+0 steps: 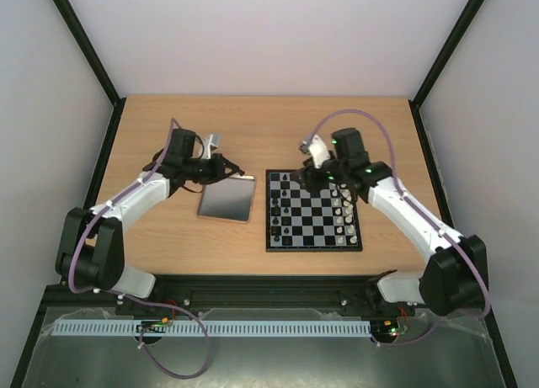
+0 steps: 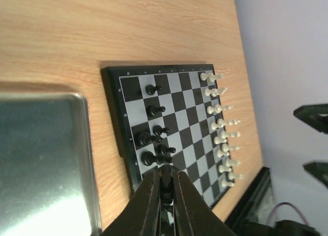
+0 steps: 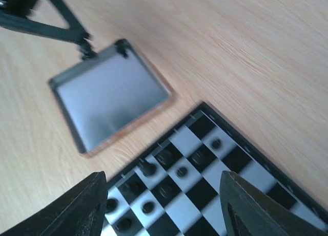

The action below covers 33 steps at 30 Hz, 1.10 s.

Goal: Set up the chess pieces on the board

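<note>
We see a square black-and-grey chequered chessboard [image 1: 312, 247] lying flat on the light wooden tabletop [image 1: 185, 245]. It sits to the right of a plain shiny grey metal tray [image 1: 226, 201], with a narrow strip of wood between the two.

Tiny black chess pieces [image 1: 278, 204] stand on the board's columns nearest the tray. Some are lined up along the edge and others sit one column in. Tiny cream chess pieces [image 1: 344, 209] fill the two columns on the opposite side in neat rows.

The left gripper [image 2: 166, 170] hangs near the far edge of the tray, and its fingers are pressed together. In its wrist view a small dark figure [image 2: 165, 187] sits pinched between the tips. We take it for one black chess piece, though its kind is too small to tell.

The right gripper [image 3: 164, 177] is above the far corner of the board, on the black pieces' side. Its jaws are spread wide and nothing is between them. Beneath them we see several black pieces on their squares, slightly blurred.
</note>
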Available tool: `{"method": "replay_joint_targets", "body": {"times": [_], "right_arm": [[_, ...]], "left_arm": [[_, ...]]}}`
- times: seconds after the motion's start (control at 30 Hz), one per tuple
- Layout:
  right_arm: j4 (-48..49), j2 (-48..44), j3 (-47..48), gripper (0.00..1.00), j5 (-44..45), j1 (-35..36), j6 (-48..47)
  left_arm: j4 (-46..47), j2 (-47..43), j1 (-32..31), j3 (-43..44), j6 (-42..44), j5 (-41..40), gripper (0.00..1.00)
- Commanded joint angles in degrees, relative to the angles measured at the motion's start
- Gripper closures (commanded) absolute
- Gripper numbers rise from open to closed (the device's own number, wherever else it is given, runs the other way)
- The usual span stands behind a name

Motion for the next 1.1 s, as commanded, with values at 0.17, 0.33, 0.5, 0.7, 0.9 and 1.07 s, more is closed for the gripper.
{"method": "replay_joint_targets", "body": {"times": [0.17,0.33,0.5,0.7,0.9,1.07], "right_arm": [[-4.2,-13.7,-12.7,0.41,1.0,-15.7,4.3],[-3.4,-16.5,-16.5,0.43,-0.5,-25.1,6.9],[-1.0,-17.1,-19.2,0.43,-3.6,-31.5,9.0],[-0.1,-17.0,-20.1,0.43,-4.6,-31.7,8.7],[1.0,-16.5,-20.3,0.43,-4.7,-31.7,8.2],[1.3,-16.6,-20.6,0.43,-4.9,-31.7,7.7]], "left_arm": [[-10.8,5.6,-10.7,11.2,17.3,-22.3,0.98],[-13.2,10.1,-16.4,17.2,24.9,-31.6,0.98],[-13.9,15.0,-21.6,22.2,30.0,-38.5,0.98],[-15.0,20.9,-25.0,26.7,31.5,-43.0,0.98],[-13.6,24.6,-25.0,27.0,30.9,-41.5,0.98],[-12.6,27.6,-25.0,27.2,31.0,-39.0,0.98]]}}
